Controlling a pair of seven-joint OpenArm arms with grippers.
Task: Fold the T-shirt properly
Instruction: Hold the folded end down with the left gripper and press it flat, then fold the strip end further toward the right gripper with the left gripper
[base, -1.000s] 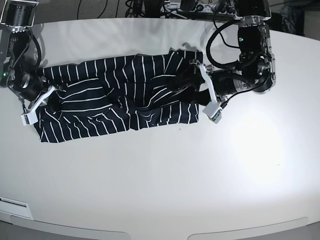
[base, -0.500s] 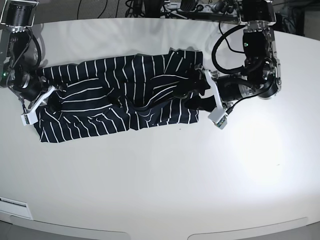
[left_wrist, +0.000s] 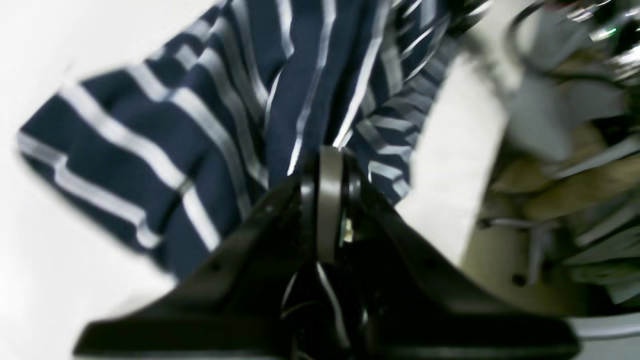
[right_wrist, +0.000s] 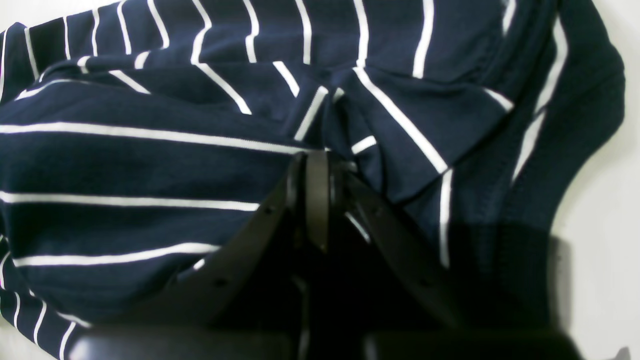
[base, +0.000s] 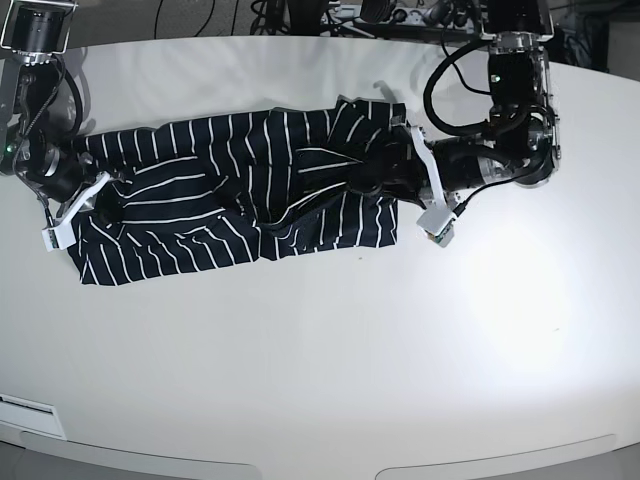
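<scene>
The dark navy T-shirt (base: 240, 190) with thin white stripes lies bunched lengthwise across the white table (base: 330, 350). My left gripper (base: 388, 176) is at the shirt's right end. In the left wrist view the left gripper (left_wrist: 330, 152) has its jaws closed on a gathered fold of the T-shirt (left_wrist: 225, 115); that view is blurred. My right gripper (base: 103, 197) is at the shirt's left end. In the right wrist view the right gripper (right_wrist: 312, 157) has its jaws closed on a wrinkle of the T-shirt (right_wrist: 150, 165).
Cables and equipment (base: 380, 15) crowd the table's far edge. The table's rim and clutter beyond it (left_wrist: 565, 165) show in the left wrist view. A white label (base: 25, 408) sits at the front left edge.
My left arm swung a little right and down, then back up, tugging the shirt's right end so its folds shifted. The right arm and the shirt's left end stayed still.
</scene>
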